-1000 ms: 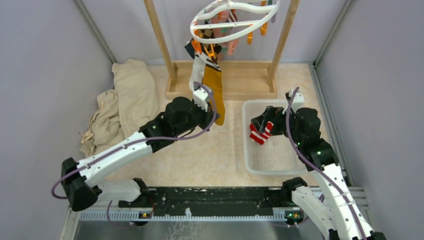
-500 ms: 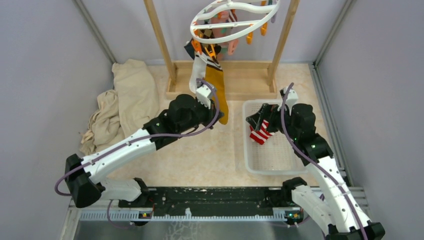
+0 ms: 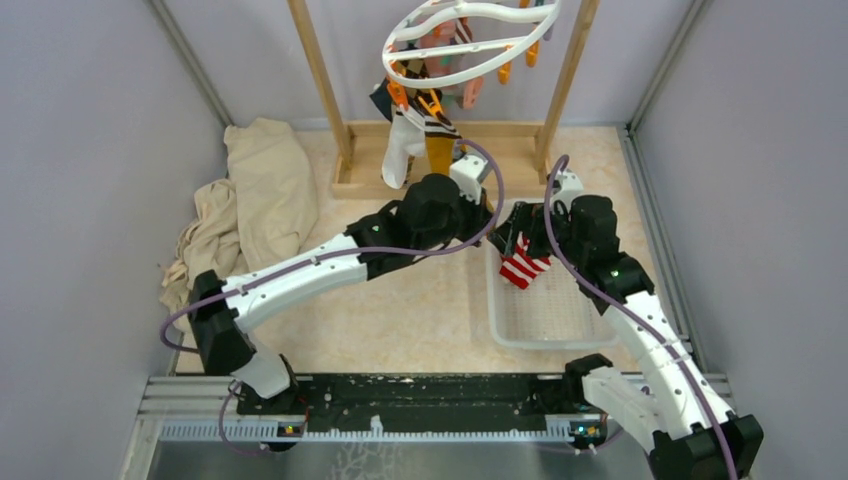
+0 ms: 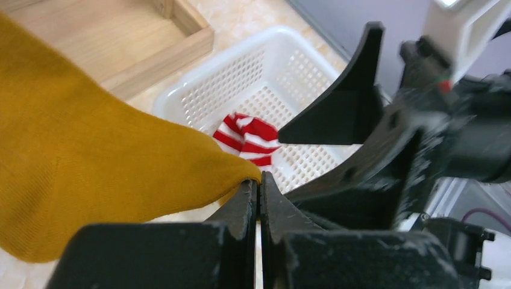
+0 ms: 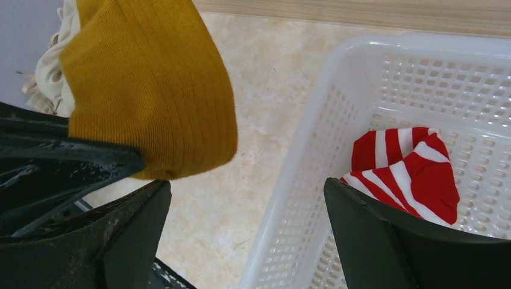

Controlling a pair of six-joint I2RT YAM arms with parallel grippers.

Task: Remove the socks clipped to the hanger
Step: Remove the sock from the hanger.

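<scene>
we hold the mustard sock by its toe, ready to pull it off the clip

our left gripper [image 4: 259,180] is clamped shut on the toe of the mustard yellow sock [image 4: 90,162], whose cuff seems held by an orange clip [image 3: 432,103] on the hanger [image 3: 470,40] at the far side. we should pull steadily down and near-right, toward the white basket [image 5: 361,54]. there the right gripper [image 5: 246,186] hangs wide open and empty over the striped sock [image 5: 410,162]. a jerk could swing the ring.
</scene>
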